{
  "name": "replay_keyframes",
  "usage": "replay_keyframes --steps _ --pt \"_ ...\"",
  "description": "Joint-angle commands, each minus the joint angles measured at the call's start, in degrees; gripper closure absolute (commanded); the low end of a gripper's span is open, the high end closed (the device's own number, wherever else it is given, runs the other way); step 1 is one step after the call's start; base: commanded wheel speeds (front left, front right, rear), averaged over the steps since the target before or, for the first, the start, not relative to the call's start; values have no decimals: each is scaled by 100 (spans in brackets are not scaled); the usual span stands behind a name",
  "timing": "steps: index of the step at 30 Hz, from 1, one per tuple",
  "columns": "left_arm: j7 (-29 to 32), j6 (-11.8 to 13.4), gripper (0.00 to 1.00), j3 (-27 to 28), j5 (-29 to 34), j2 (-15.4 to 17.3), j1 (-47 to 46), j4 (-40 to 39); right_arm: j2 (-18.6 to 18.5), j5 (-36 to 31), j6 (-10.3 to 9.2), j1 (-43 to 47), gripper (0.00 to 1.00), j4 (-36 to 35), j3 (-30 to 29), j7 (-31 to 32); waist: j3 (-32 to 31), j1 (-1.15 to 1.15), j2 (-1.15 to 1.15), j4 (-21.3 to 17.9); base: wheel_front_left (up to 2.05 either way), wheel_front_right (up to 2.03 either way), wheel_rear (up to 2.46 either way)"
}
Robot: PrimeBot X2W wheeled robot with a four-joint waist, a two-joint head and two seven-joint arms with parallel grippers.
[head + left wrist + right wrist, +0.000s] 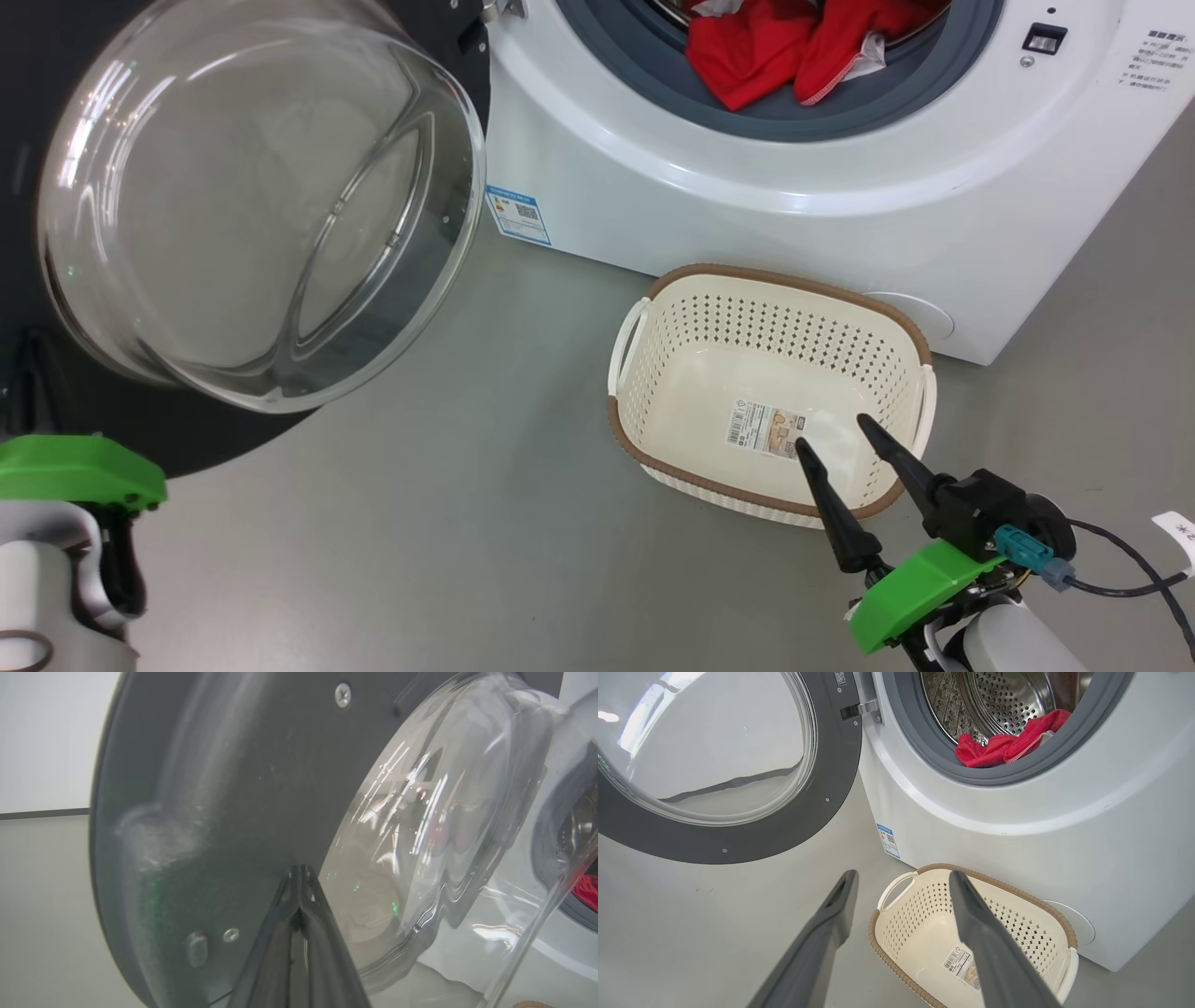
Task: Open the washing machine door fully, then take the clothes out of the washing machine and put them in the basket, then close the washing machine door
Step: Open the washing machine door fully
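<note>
At washing machine door (210, 788) inner face: L pincer (299, 868) clenched, empty; push slow to full swing. R pincer (833, 431) released.

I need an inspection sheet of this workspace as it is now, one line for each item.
surface: grey floor, smooth.
job's things: door open; red clothes inside the machine, lying over its gasket; basket on the floor before the machine, empty, a product label stuck inside.
clutter: nothing seen.
grippers: left gripper shut, tips at the door's dark inner face; right gripper open, empty, by the basket.
cables: black cable at the right wrist.
surroundings: white wall beyond the door.
</note>
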Motion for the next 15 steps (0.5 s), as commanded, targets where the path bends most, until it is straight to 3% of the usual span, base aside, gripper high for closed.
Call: replay_keyframes --steps 1,9,10,11,12,15 --pt "-67 -22 100 249 85 215 -144 -119 -11 123 36 -156 0 -96 137 -37 -16 0 0 -4 0 0 0" --pt "-67 0 100 315 397 -16 83 -472 75 145 36 -146 0 -53 92 -37 -208 0 0 -17 0 0 0" --pt "-67 34 60 308 463 -39 124 -586 89 155 36 -142 0 -52 91 -37 -232 0 0 -17 0 0 0" --pt "-67 44 12 289 516 -73 168 -717 103 166 36 -137 0 -58 83 -37 -261 0 0 -21 0 0 0" --pt "-67 55 0 279 549 -112 210 -853 119 172 36 -133 0 -69 67 -37 -285 0 0 -26 0 0 0" --pt "-67 52 0 238 682 -186 348 -1386 157 163 36 -119 0 -108 -57 -37 -367 0 0 -40 0 0 0"
